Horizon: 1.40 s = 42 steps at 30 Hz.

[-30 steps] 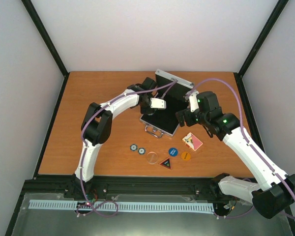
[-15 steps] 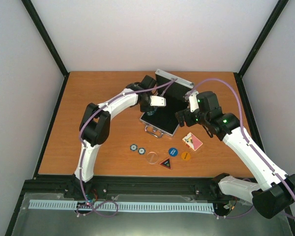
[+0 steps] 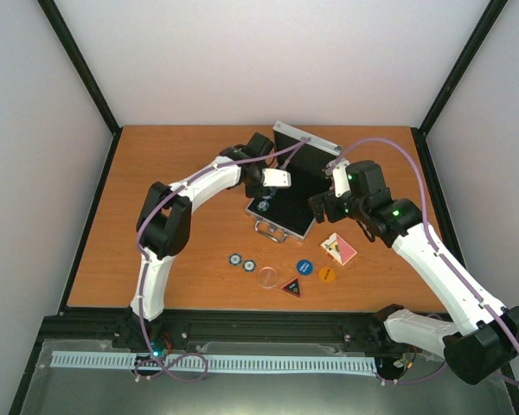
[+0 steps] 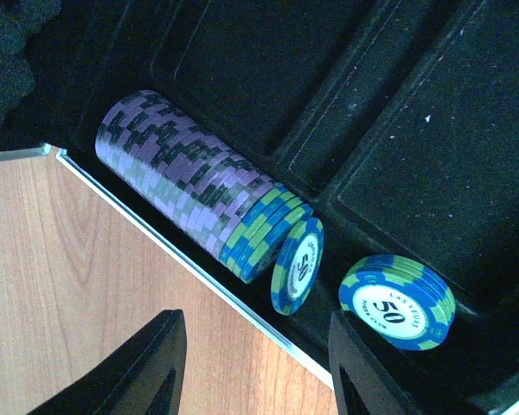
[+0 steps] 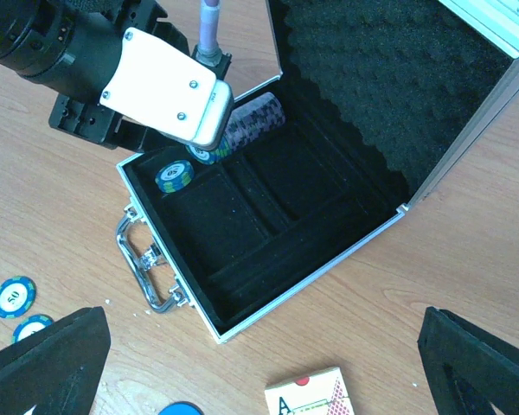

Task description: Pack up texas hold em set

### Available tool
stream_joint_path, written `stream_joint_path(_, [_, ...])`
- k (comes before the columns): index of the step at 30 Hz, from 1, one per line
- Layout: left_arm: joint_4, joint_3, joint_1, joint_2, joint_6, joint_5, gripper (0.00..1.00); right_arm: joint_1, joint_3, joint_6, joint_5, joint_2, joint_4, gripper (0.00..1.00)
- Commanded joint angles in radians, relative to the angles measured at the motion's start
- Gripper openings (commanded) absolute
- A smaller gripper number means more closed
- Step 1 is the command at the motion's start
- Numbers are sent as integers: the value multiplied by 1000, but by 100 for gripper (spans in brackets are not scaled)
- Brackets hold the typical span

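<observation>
The silver case [image 3: 281, 216] lies open mid-table, its foam lid [image 3: 308, 145] upright and its handle [image 5: 143, 259] towards the arms. A row of purple and blue chips [image 4: 190, 186] lies in its left slot, with one 50 chip [image 4: 298, 264] leaning on the row and a short flat stack [image 4: 396, 303] beside it. My left gripper [image 4: 255, 372] is open and empty, just above the case's left rim [image 3: 272, 186]. My right gripper [image 5: 259, 367] is open and empty above the case's right front corner [image 3: 323, 206]. The red-backed deck [image 3: 339, 248] lies on the table.
In front of the case lie two blue chips [image 3: 234, 258] [image 3: 249, 264], a clear round button [image 3: 267, 277], a triangular button [image 3: 292, 286], a blue round button [image 3: 304, 267] and an orange one [image 3: 327, 275]. Black frame posts stand at the table's back corners.
The left arm's elbow has shifted slightly left while its gripper stays over the case's left slot. The right arm has not moved.
</observation>
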Motion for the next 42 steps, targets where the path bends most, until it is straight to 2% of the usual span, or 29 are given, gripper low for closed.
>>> stream_joint_path(1, [14,-10,3,-76,-35,-2,48,-8,-8,13,-11,7,1,100])
stream_joint_path(8, [28,-88,30,-236,-169,101,48,-8,12,43,-48,65,13,100])
stream_joint_path(11, [52,-175,35,-333,-210,177,61,-9,9,60,-46,61,33,100])
stream_joint_path(16, [65,-253,34,-408,-310,184,63,-8,-5,86,-88,85,70,100])
stream_joint_path(17, [77,-267,34,-421,-328,188,70,-8,-2,92,-111,101,72,100])
stream_joint_path(18, [91,-286,35,-436,-346,193,86,-8,1,99,-135,114,75,100])
stream_joint_path(21, [135,-331,35,-475,-385,222,99,-8,-1,123,-209,133,107,100])
stream_joint_path(27, [180,-368,43,-529,-498,204,100,-8,-1,174,-275,182,162,100])
stream_joint_path(34, [214,-427,131,-659,-722,171,100,-8,-41,235,-371,230,244,100])
stream_joint_path(42, [140,-507,155,-771,-889,-1,100,-3,-73,445,-510,340,468,100])
